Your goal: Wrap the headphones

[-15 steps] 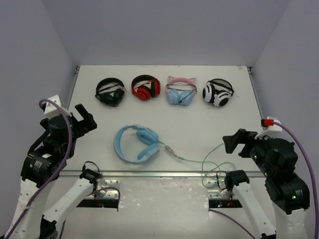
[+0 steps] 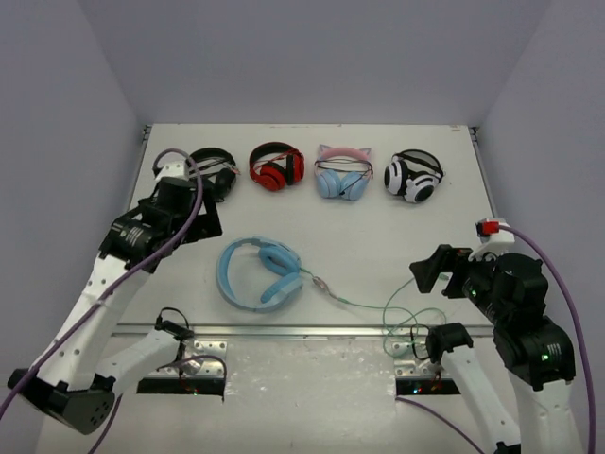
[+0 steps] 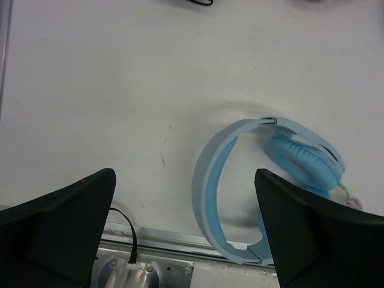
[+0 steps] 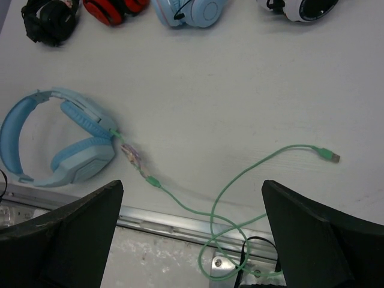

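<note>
**A:** Where does the loose end lie?

**B:** Well over to the right of the headphones (image 2: 258, 274). The pale-green cable (image 4: 300, 146) leaves an earcup and loops over the metal rail (image 2: 302, 331). Its plug (image 4: 330, 157) lies well right of the headphones.

**A:** And the headphones?

**B:** Flat on the surface (image 2: 397, 227), untouched.

**A:** Grippers?

**B:** Both wide and empty. The left gripper (image 3: 183, 177) hovers just left of the headphones, looking down on the headband. The right gripper (image 4: 192, 186) hangs well right of them, over the cable. I'd judge one is placed to steady the band, the other to gather cord.

**A:** Anything in the way?

**B:** The loops at the rail could snag. Beyond the headphones, well apart, is a row: a black pair (image 2: 210, 174), a red pair (image 2: 276, 166), a cat-ear pair (image 2: 342, 172) and a white-and-black pair (image 2: 413, 176).
</note>
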